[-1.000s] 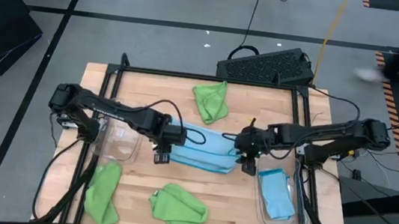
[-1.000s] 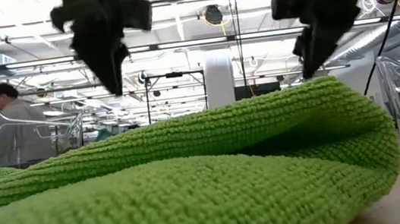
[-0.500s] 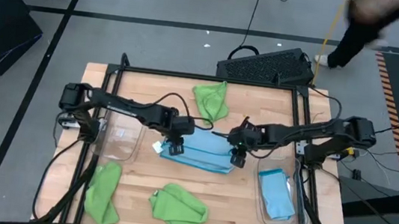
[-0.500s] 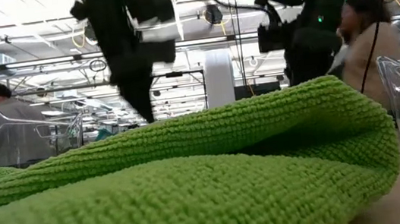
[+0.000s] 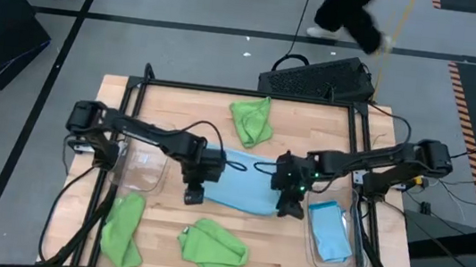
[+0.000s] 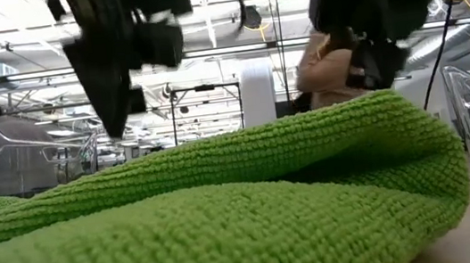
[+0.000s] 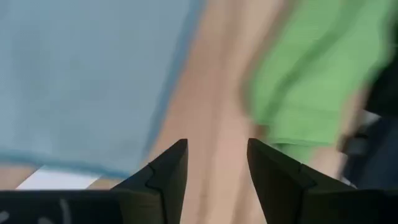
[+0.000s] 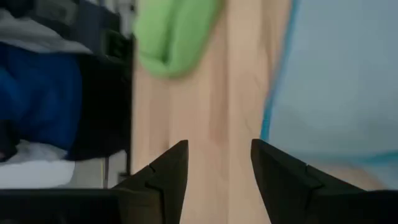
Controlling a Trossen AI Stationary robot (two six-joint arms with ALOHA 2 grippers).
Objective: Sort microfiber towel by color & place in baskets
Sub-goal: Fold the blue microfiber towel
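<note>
wooden table (image 5: 288, 247), towels (image 5: 242, 181), clear bins (image 5: 331, 237)

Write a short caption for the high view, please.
Both open grippers, left gripper and right gripper, over the near edge of a spread blue towel.

Industrial lab/workshop: ceiling trusses (image 6: 235, 55), taped concrete floor (image 5: 190, 2)
</note>
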